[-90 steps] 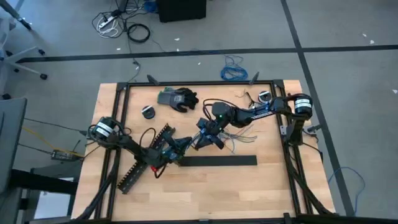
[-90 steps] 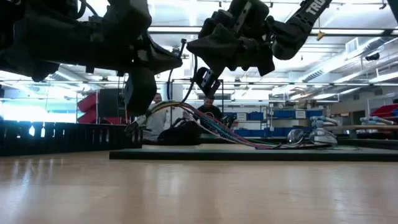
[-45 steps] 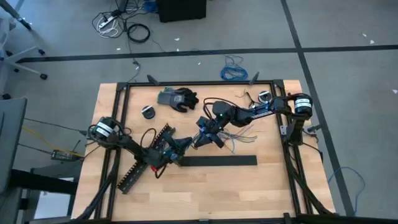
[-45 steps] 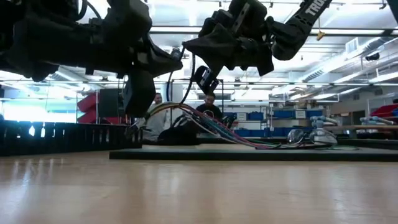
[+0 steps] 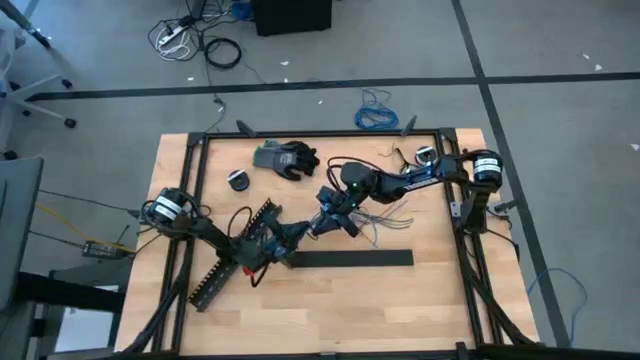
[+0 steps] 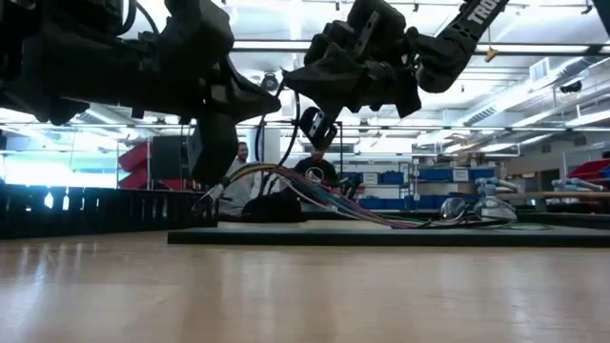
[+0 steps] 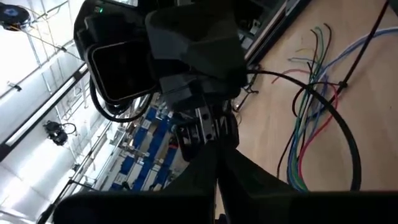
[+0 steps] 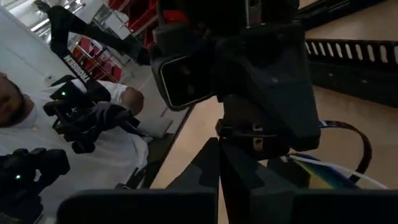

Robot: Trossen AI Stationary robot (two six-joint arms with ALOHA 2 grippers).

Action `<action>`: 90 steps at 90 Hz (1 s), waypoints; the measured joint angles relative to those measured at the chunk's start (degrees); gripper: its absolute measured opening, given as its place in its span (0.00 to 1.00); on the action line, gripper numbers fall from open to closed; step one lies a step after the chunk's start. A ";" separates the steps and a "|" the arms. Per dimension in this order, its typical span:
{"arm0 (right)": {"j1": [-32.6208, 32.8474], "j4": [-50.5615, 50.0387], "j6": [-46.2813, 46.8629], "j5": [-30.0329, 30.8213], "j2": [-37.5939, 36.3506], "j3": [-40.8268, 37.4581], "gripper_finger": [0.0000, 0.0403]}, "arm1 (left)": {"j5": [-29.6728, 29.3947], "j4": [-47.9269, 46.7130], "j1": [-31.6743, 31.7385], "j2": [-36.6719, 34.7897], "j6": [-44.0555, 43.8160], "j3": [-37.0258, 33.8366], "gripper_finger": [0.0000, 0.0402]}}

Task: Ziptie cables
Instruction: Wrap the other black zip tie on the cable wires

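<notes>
The cables (image 5: pixel 375 225) lie mid-table with their far ends fanned out (image 7: pixel 311 43). Their near part rises off the wood in an arch (image 6: pixel 276 171). A thin black ziptie (image 7: pixel 348 137) curves in a wide loop round them; it also shows in the right wrist view (image 8: pixel 364 146). My left gripper (image 5: pixel 298 230) and my right gripper (image 5: pixel 326 218) hang tip to tip above the table's middle, both shut, just left of the cables. Each wrist view is mostly filled by the other arm's gripper. My left gripper comes from above, slanting down, and the cables' raised end (image 6: pixel 212 188) is below it. The fingers themselves hide what they pinch. The cables arch up from their loose end and slope down to the table (image 6: pixel 429 223). My right gripper's fingers are shut close by the ziptie's loop, where its end runs in behind the gripper (image 7: pixel 252 73). The gripper's own body hides the place of contact. Which part it has cannot be told.
A wide flat black bar (image 5: pixel 350 258) lies just near of the grippers. A slotted black duct (image 5: pixel 232 258) lies slantwise under the left arm. A dark glove (image 5: pixel 286 158) and a small round roll (image 5: pixel 238 180) sit at the far side. People show in the room beyond.
My right gripper has sunk a little. The raised arch of the cables has sunk slightly.
</notes>
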 joint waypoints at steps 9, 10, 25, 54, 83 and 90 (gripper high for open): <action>-0.19 0.35 0.02 0.07 0.00 0.00 0.00 | 0.01 -0.73 0.00 0.00 -0.02 0.00 0.00; -0.21 0.35 0.02 0.08 0.00 0.00 0.00 | 0.00 -0.79 0.00 0.00 -0.03 0.00 0.00; -0.66 0.62 0.24 0.13 0.00 0.00 0.00 | 0.02 -1.44 0.00 0.00 -0.37 0.00 0.00; -0.57 0.21 0.13 0.68 0.00 0.00 0.00 | 0.03 -1.49 0.25 0.00 -0.79 0.00 0.00; -0.81 -2.74 -0.91 1.60 0.02 0.02 0.00 | 0.76 -3.30 0.93 0.00 -3.52 0.00 0.00; -0.97 -2.59 -0.97 1.60 0.02 0.02 0.00 | 0.78 -3.28 0.94 0.00 -3.69 0.00 0.00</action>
